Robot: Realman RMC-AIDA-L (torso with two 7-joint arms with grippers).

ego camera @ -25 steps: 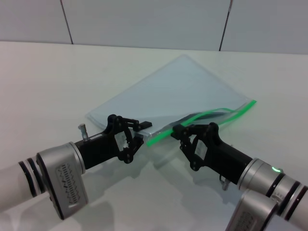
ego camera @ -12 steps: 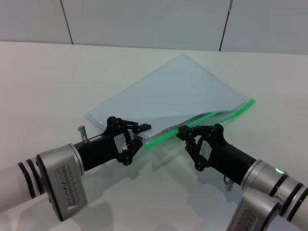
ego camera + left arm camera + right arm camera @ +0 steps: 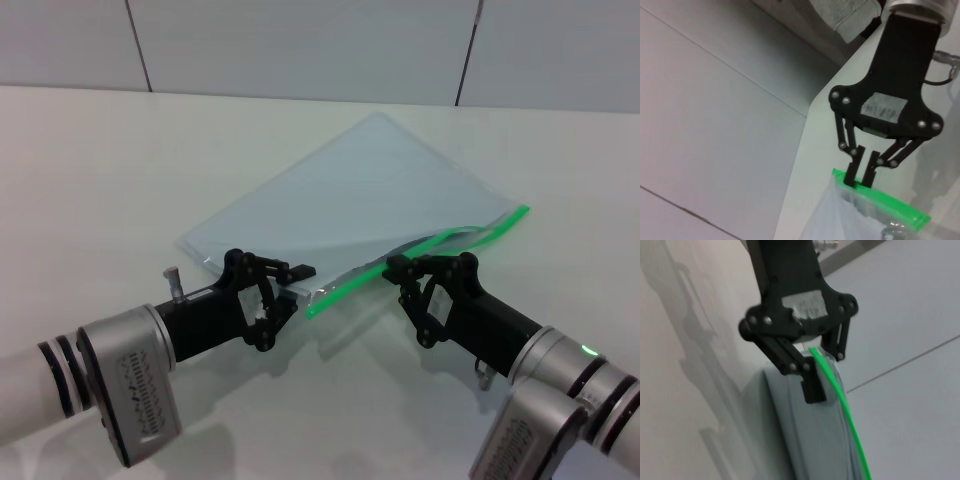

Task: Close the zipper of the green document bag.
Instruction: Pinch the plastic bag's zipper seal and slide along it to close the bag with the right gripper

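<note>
Pinching the zipper [image 3: 400, 263], right gripper [image 3: 398, 268] slides right along it.

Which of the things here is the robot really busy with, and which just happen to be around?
Part of the job:
- green document bag
- its zipper
- left gripper, holding the bag's near corner
- right gripper, pinched on the zipper strip

Just there:
- white table
- grey panelled wall
Nothing else is lying about.
</note>
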